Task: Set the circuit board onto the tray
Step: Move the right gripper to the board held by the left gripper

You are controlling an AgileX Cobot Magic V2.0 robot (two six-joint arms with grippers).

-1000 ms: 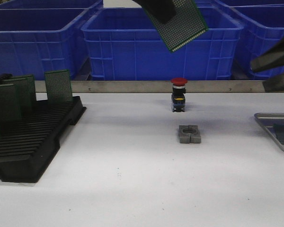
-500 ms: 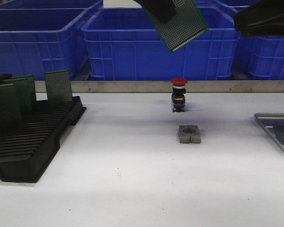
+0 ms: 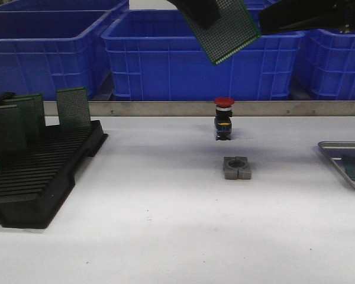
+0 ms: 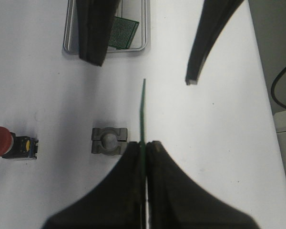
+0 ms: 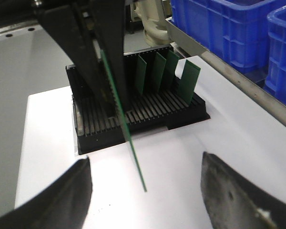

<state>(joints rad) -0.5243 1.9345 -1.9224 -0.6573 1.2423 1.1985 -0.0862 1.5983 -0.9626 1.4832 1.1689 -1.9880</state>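
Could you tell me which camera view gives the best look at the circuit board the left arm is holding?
The front view: the circuit board shows its dotted green face there, tilted, pinched by the left end effector. The left wrist view and right wrist view show it only edge-on, as a thin green line.

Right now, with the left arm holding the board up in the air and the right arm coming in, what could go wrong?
1. The left gripper pinches the circuit board only by one edge; a knock from the open right gripper closing in could twist or drop it.
2. A drop would land near the red button and grey clamp block.
3. The tray already holds a board; stacking may scrape both.
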